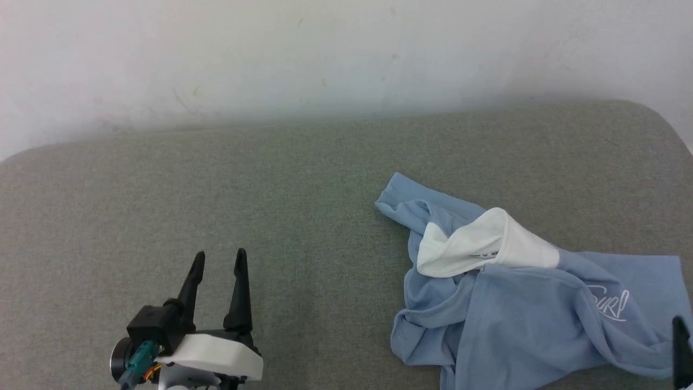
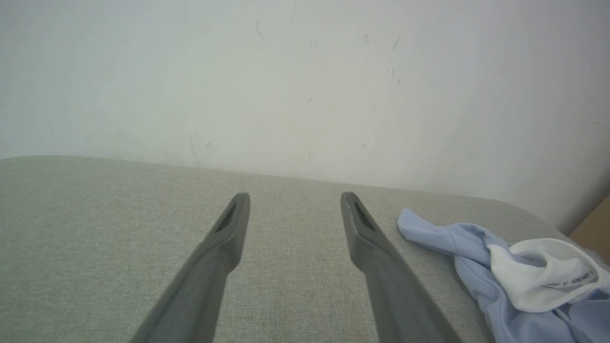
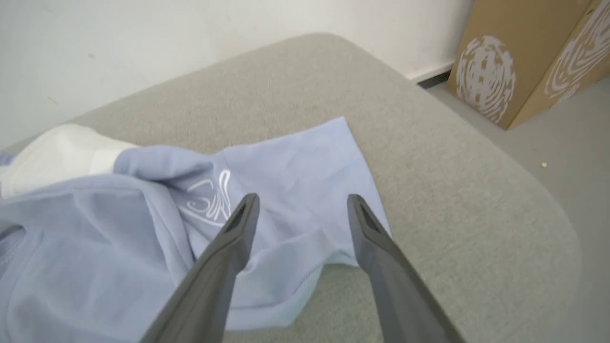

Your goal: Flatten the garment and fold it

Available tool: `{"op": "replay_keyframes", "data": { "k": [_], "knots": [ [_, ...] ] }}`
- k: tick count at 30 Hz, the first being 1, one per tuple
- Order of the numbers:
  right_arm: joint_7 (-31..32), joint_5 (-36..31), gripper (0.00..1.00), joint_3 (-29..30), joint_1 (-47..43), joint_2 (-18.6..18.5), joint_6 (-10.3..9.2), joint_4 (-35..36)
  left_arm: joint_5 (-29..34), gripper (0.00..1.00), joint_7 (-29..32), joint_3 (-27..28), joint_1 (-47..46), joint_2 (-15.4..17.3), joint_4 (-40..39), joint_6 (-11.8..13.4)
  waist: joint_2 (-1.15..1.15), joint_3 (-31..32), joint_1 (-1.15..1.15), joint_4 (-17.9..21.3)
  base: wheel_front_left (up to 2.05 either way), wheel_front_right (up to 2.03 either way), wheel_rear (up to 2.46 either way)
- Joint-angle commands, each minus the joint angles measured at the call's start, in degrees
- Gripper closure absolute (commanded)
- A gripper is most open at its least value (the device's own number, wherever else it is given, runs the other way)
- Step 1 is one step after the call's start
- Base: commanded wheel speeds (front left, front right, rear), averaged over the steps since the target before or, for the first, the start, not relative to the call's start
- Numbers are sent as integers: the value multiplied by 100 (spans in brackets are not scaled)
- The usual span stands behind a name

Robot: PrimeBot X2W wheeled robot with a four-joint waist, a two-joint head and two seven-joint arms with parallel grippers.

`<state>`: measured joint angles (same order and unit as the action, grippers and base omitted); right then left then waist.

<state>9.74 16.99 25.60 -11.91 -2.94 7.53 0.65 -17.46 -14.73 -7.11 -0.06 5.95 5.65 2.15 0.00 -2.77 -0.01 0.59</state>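
The light blue T-shirt [image 1: 520, 309] lies crumpled on the right half of the grey cushioned surface [image 1: 270, 189], a white panel [image 1: 487, 244] turned up at its middle and the white "Surf" lettering [image 1: 609, 303] near its right side. My left gripper [image 1: 219, 260] is open, low at the left, well apart from the cloth; the left wrist view shows the shirt [image 2: 500, 267] off to its right. My right gripper [image 3: 302, 202] is open, hovering over the shirt's right edge [image 3: 295, 176] beside the lettering [image 3: 209, 200]. One right fingertip [image 1: 679, 336] shows at the head view's right edge.
A pale wall [image 1: 325, 54] runs behind the surface. Past the surface's rounded right corner [image 3: 524, 200] is grey floor with a brown cardboard box [image 3: 524, 57] standing on it. The left half of the surface lies bare.
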Motion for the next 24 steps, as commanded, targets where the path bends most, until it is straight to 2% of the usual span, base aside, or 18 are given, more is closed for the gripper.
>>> {"op": "replay_keyframes", "data": {
  "k": [1, 4, 8, 17, 21, 24],
  "knots": [
    [-219, -3, 0, 12, 118, 2, -4, 81, 29, 0, -26, 15, 71, 34, 23, 17, 0, 32, 1, 5, 0, 0, 0],
    [-732, -130, 0, -110, 243, 4, -4, 251, 26, 0, -6, 7, 93, 48, 49, 39, 0, 82, 1, -5, 0, 0, 0],
    [-1043, -401, 0, -651, 239, 5, -4, 658, 16, 0, 37, -14, 122, 61, 78, 61, 0, 153, 1, -34, 0, 0, 0],
    [-1044, -850, 0, -2187, -108, 5, -4, 1278, -37, 0, 77, -45, 197, 71, 201, 100, 0, 300, 1, -152, 0, 0, 0],
    [-1021, -837, 0, -2426, -235, 6, -4, 1331, -1, 0, 147, -115, 125, 75, 231, 125, 0, 276, 1, -198, 0, 0, 0],
    [-1016, -811, 0, -2460, -221, 6, -4, 1391, 80, 0, 274, -320, -286, 73, 296, -5, 0, 125, 1, -218, 0, 0, 0]
  ]
}}
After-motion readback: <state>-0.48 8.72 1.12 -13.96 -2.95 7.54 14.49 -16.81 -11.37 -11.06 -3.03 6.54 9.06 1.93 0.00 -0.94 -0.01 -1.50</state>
